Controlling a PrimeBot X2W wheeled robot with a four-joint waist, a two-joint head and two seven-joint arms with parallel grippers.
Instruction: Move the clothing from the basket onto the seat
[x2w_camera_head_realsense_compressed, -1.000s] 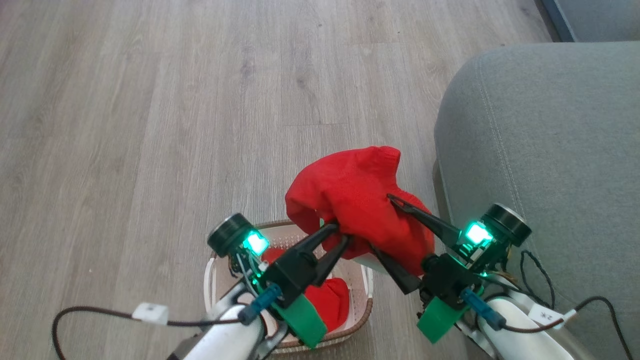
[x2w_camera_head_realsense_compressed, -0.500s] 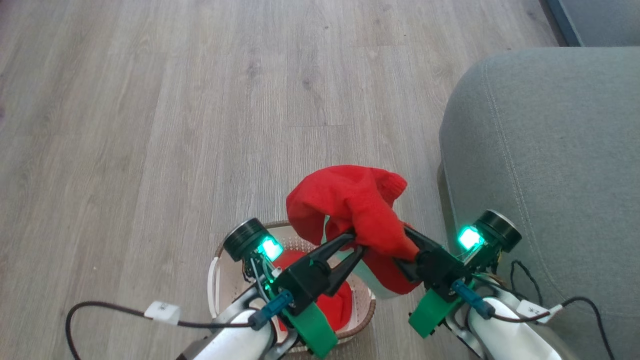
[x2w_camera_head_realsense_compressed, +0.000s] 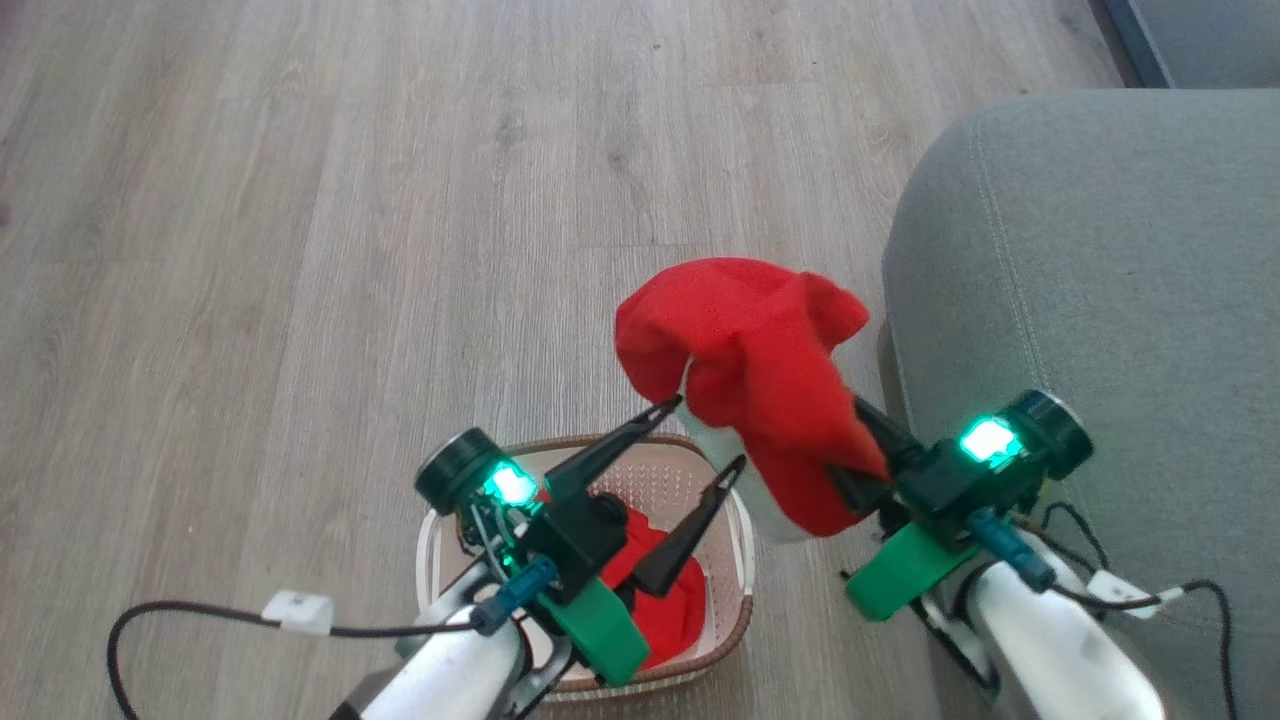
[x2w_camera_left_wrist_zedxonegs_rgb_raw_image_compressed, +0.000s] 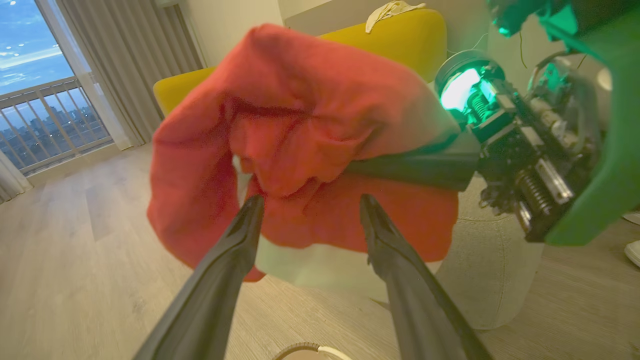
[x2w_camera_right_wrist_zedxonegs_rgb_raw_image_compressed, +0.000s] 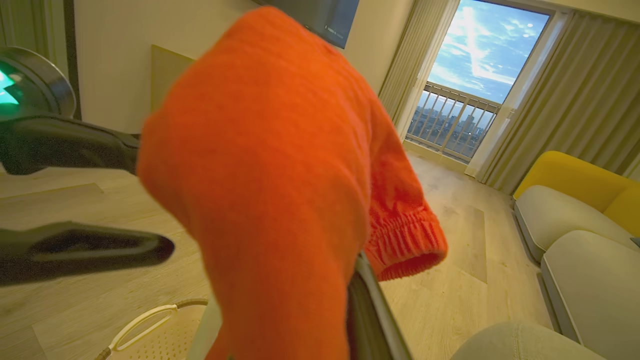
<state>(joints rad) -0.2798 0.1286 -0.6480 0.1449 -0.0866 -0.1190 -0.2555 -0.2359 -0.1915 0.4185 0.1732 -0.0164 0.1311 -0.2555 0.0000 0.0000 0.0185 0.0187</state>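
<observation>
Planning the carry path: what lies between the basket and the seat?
Bare wooden floor between basket and seat, per the head view; the red garment hangs over that gap.

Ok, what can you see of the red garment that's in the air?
The bright red soft knit garment hangs bunched, lifted clear of the cream perforated plastic basket, beside the grey-green upholstered seat. It shows a ribbed cuff and a pale white patch at its lower edge. The right claw is shut on it; the open left claw is just beside it.
</observation>
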